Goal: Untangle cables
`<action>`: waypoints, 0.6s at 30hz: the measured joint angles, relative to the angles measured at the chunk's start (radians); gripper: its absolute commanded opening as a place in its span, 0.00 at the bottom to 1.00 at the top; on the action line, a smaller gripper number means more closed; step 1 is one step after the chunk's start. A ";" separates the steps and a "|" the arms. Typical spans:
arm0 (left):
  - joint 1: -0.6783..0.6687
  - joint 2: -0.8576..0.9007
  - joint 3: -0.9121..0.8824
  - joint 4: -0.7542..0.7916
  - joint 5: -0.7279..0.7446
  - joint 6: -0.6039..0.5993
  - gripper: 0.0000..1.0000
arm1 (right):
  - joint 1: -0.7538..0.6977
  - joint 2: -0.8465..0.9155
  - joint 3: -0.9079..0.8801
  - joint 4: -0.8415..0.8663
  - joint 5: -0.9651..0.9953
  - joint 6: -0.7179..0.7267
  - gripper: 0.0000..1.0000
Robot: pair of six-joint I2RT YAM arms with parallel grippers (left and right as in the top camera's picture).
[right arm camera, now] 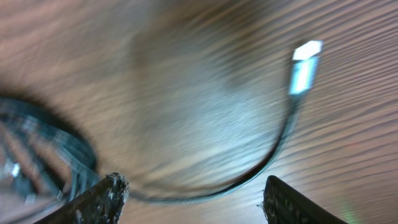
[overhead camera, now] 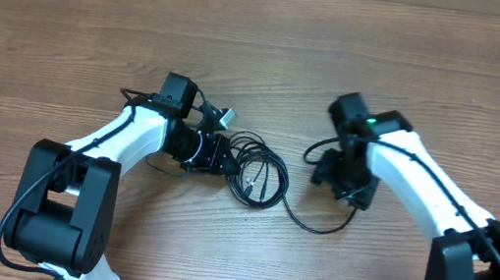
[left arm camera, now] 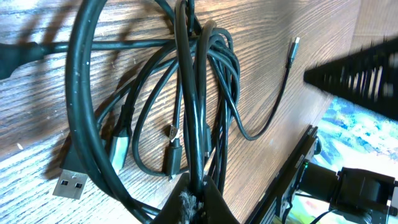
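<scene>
A tangled bundle of thin black cables point(overhead camera: 257, 173) lies near the middle of the brown wood-grain table point(overhead camera: 264, 43), between the two white-and-black arms. The left gripper point(overhead camera: 218, 153) sits at the bundle's left edge. In the left wrist view its black fingertips point(left arm camera: 208, 200) are pressed together on a few strands that run straight up from them, so the left gripper point(left arm camera: 194, 202) is clamped on the thin black cables point(left arm camera: 199, 106). A flat silver rectangular plug point(left arm camera: 71, 183) lies on the wood at the lower left of that view, just beside the outer loop. One single black cord point(overhead camera: 302, 222) leaves the bundle, sweeps out in a curve toward the right arm and ends in a small silver plug point(left arm camera: 295, 42) lying apart from the coils. The right gripper point(overhead camera: 330, 172) hangs above that end. In the blurred right wrist view its two dark fingertips point(right arm camera: 102, 199) stand far apart and hold nothing. The right gripper point(right arm camera: 193, 183) is wide, with the cord's curve point(right arm camera: 273, 155) running on the table between the fingertips and its pale plug point(right arm camera: 305, 65) beyond them.
</scene>
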State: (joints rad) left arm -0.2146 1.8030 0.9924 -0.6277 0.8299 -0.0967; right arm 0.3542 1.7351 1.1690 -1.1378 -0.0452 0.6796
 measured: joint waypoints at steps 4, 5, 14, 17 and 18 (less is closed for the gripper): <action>0.000 0.000 0.000 0.000 0.000 0.000 0.05 | -0.061 0.000 -0.056 0.015 0.024 0.010 0.69; 0.000 0.000 0.000 0.000 0.000 0.000 0.05 | -0.066 0.000 -0.071 0.016 0.025 0.013 0.69; 0.000 0.000 0.000 0.000 0.000 0.000 0.05 | -0.084 -0.005 -0.230 0.177 -0.012 0.023 0.50; 0.000 0.000 0.000 0.000 0.000 0.000 0.05 | -0.079 -0.027 -0.261 0.240 -0.072 0.025 0.38; 0.000 0.000 0.000 0.000 0.000 0.000 0.05 | -0.077 -0.039 -0.274 0.268 -0.100 0.032 0.35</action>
State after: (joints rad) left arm -0.2146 1.8030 0.9924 -0.6277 0.8299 -0.0967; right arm 0.2771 1.6962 0.8948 -0.8696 -0.1448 0.7116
